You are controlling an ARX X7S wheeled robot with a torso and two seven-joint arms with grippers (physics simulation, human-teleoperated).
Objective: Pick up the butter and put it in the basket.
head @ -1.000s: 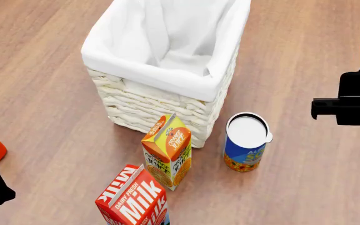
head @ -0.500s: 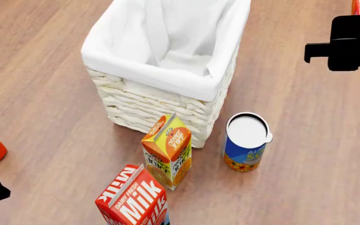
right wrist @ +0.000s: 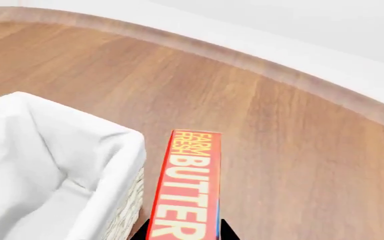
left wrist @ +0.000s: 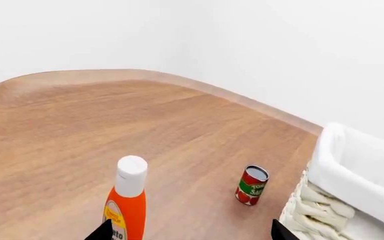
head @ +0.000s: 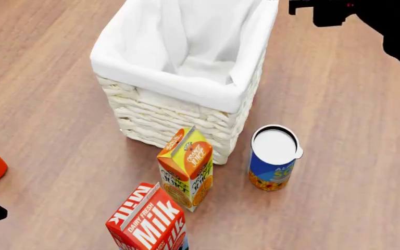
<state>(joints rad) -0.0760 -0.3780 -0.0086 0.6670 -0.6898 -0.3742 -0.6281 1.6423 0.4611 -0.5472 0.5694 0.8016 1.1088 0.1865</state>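
The butter (right wrist: 185, 187) is seen only in the right wrist view, at the lower centre of the frame, held between the dark tips of the right pincer (right wrist: 182, 231), which are closed on its lower end. Its long axis runs up the frame, away from the camera, with the "BUTTER" lettering reading along that axis; its lower end is cut off by the frame edge. It is raised above the wooden worktop (right wrist: 299, 150), just beside the corner of the basket (right wrist: 122, 145) at the lower left.

In the head view the basket (head: 179, 83) fills the upper centre, and the right arm appears only as a black shape in the upper right corner; the butter cannot be made out there.

Only two dark tips of the left pincer (left wrist: 188, 231) show at the bottom edge of the left wrist view, set wide apart with nothing between them.
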